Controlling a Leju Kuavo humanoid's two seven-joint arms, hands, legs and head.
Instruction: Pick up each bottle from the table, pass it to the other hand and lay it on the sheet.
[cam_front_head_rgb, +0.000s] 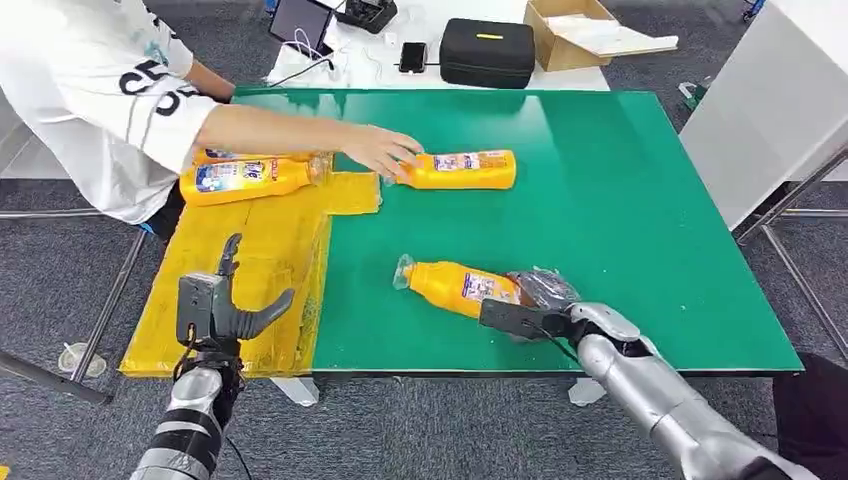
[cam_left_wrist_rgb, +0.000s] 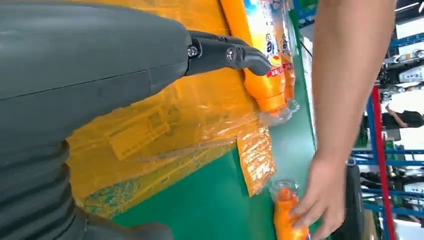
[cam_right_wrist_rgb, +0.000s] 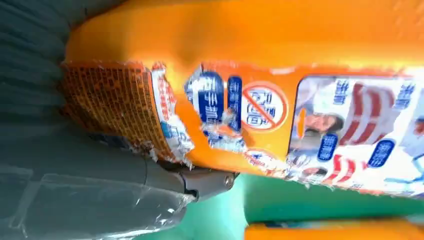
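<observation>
Behind the near bottle (cam_front_head_rgb: 462, 287), right robot hand (cam_front_head_rgb: 540, 305) grips it, fingers hidden; left robot hand (cam_front_head_rgb: 222, 305) open.

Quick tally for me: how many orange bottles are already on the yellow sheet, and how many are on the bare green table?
On the yellow sheet: 2 bottles, the front one and the back one lying side by side.
On the green table: 2 bottles, the far bottle under a person's hand, and the near bottle at the right hand.
Total: 4 bottles.
</observation>
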